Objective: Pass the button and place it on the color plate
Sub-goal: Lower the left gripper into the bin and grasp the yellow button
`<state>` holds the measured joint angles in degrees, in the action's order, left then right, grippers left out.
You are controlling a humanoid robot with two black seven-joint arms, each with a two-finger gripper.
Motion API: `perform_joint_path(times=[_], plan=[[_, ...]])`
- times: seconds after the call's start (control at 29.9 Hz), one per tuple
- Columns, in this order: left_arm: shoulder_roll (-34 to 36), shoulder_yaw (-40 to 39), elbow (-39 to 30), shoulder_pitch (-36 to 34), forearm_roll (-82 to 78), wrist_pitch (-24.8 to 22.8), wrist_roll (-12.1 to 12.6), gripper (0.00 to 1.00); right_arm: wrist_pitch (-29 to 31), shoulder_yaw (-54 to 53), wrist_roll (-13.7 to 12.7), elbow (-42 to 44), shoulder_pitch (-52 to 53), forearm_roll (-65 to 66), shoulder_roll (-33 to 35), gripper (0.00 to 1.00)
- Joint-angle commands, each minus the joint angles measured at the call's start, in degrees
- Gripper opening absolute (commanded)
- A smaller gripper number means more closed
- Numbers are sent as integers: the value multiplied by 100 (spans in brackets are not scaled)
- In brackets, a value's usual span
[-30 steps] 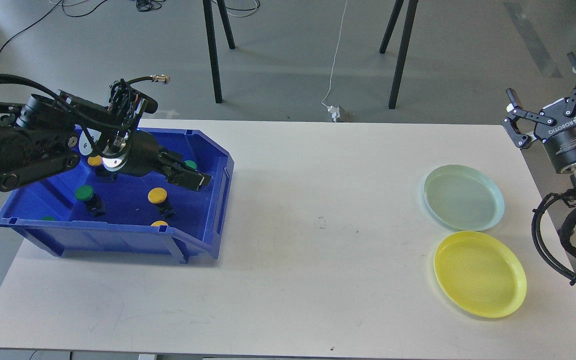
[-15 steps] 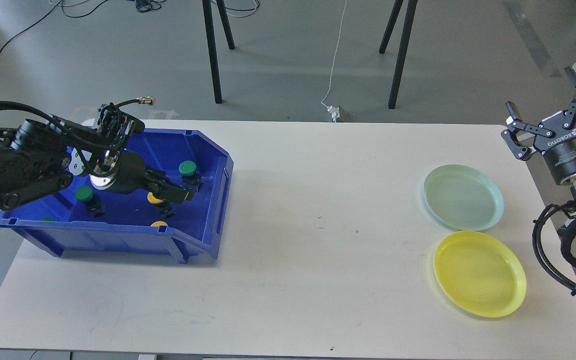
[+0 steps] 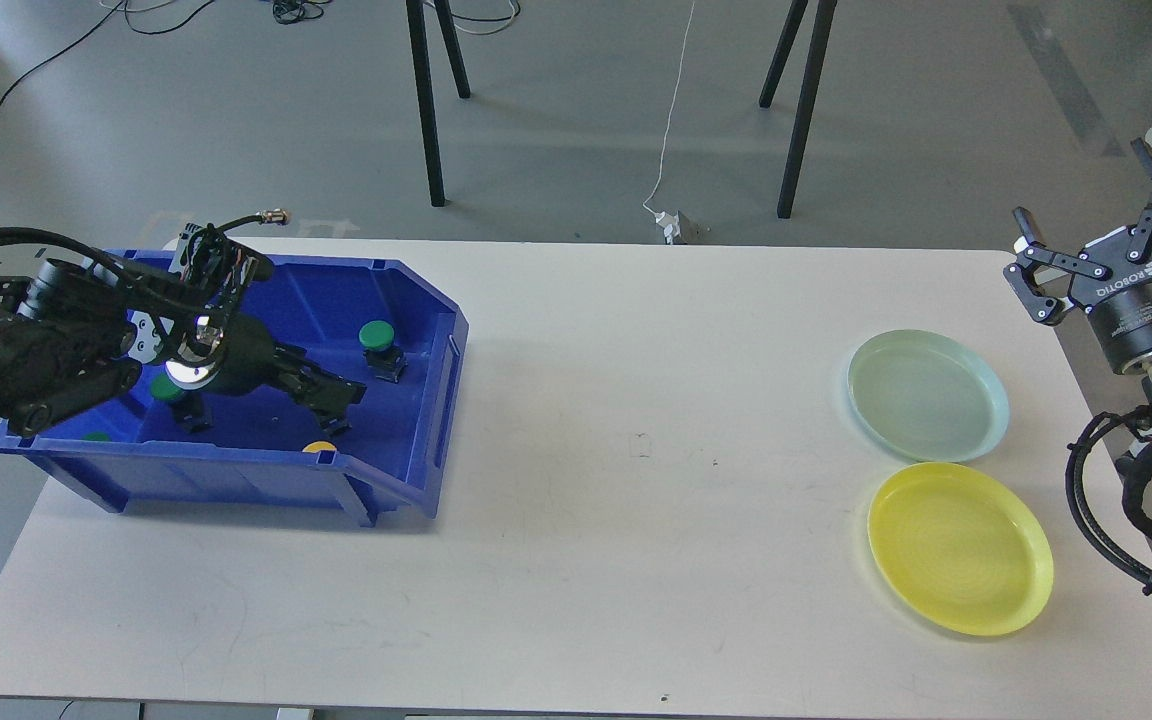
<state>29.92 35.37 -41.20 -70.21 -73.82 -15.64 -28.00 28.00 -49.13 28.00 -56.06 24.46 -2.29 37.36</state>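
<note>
My left gripper (image 3: 333, 397) is low inside the blue bin (image 3: 236, 472), over the spot where a yellow-capped button stood; that button is hidden under the dark fingers. I cannot tell whether the fingers are open or closed on it. Another yellow button (image 3: 319, 447) shows only the edge of its cap behind the bin's front wall. The yellow plate (image 3: 960, 548) lies at the table's right front, with nothing on it. My right gripper (image 3: 1086, 195) is open and holds nothing, raised beyond the table's right far corner.
A pale green plate (image 3: 926, 394) lies just behind the yellow one. Green-capped buttons (image 3: 376, 336) lie in the bin, one (image 3: 168, 390) beside my left wrist. The white table (image 3: 636, 520) spans between bin and plates.
My left gripper has dropped down and slightly leftward into the bin onto the yellow button, which it now covers. The right gripper has barely moved.
</note>
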Motion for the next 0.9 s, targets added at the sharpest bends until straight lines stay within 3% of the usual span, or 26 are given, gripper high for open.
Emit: perform_joint_path(times=[0.0, 0.37, 0.57, 0.77, 0.87], plan=[[-39, -21, 139, 86, 16, 0, 0, 99, 0, 0, 0, 16, -20, 1, -1, 100], [-250, -12, 482, 227, 16, 17, 0, 95, 0, 0, 0, 34, -134, 1, -1, 100], [-259, 32, 482, 245, 7, 17, 0, 79, 0, -9, 0, 34, -178, 1, -1, 100], [-259, 40, 482, 262, -1, 17, 0, 76, 0, -9, 0, 34, -178, 1, -1, 100], [-250, 49, 482, 289, -97, 17, 0, 67, 0, -9, 0, 34, -187, 1, -10, 100]])
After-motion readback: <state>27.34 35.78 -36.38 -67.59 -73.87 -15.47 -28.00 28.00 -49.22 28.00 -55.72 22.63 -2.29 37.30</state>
